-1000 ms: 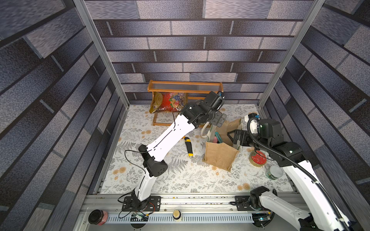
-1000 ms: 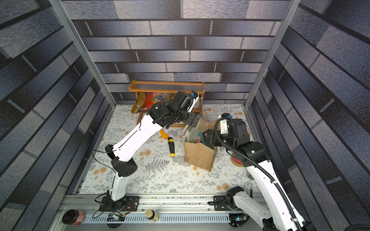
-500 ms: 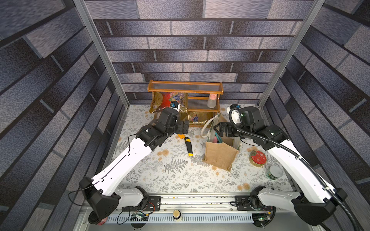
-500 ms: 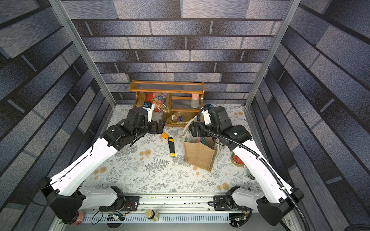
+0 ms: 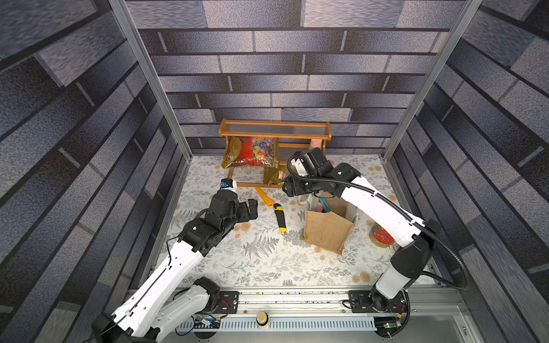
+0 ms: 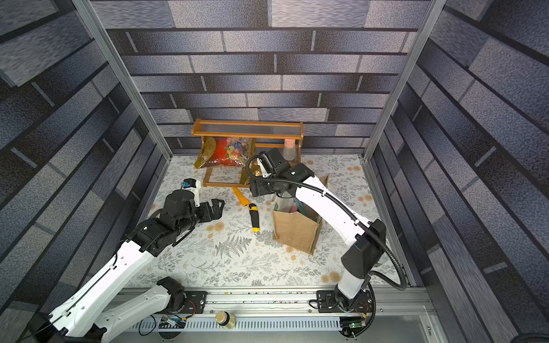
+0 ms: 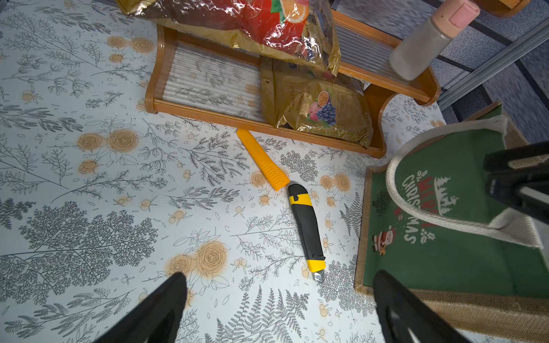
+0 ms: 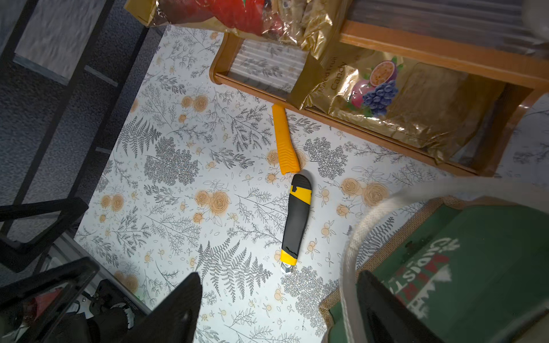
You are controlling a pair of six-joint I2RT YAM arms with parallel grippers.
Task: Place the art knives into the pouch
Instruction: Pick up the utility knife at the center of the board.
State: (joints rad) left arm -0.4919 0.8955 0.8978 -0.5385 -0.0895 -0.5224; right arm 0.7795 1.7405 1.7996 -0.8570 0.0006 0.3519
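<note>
The pouch (image 5: 325,236) stands upright on the flowered tablecloth (image 5: 261,261), mouth open, its green Christmas panel (image 7: 445,237) facing the art knife (image 5: 279,216). The knife is not inside: it lies flat on the cloth just beside the pouch, on that green side, clear of the burlap, blade end nearest the pouch's foot. An orange sleeve (image 7: 262,159) lies at the knife's other end, farther from the pouch; whether the two touch I can't tell. The left gripper (image 7: 279,274) hovers beyond the knife from the pouch, fingers spread wide, holding nothing. The right gripper (image 8: 279,276) hangs by the pouch's rim on the green side, fingers apart, not clamped, the white rope handle (image 8: 352,246) running just inside one finger. Behind the pouch stands a wooden rack (image 5: 274,131) with shiny snack bags (image 5: 252,151)
</note>
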